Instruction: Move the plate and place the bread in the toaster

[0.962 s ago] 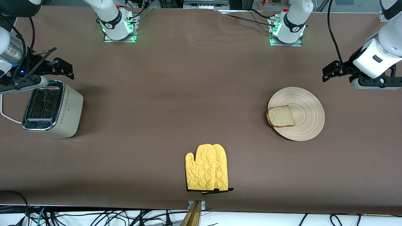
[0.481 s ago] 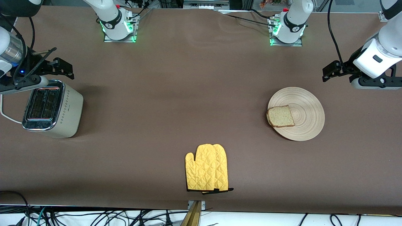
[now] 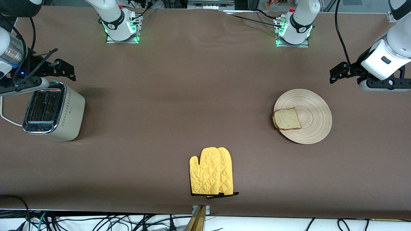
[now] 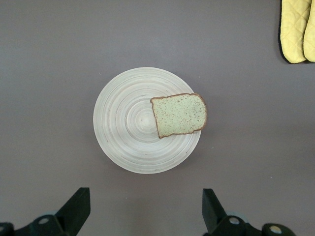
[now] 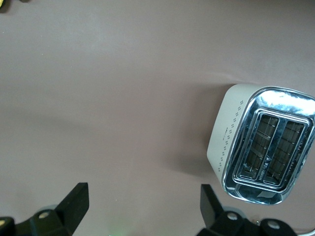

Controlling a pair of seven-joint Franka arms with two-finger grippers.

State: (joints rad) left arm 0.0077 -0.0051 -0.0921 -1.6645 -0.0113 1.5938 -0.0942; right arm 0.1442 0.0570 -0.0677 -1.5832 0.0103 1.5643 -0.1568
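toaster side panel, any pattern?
Yes: small diamond-like dot clusters on the toaster's cream side. Clearest in the right wrist view.

White arms (image 3: pixel 390 48), black tools, green-lit bases (image 3: pixel 122 30)

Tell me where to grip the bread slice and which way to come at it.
Grip the bread by the crust edge that hangs past the plate rim, toward the right arm's end of the table. It lies flat, so only that overhanging edge probably leaves room for a finger underneath. The open left gripper over the table near the plate is closest; come in low from that side.
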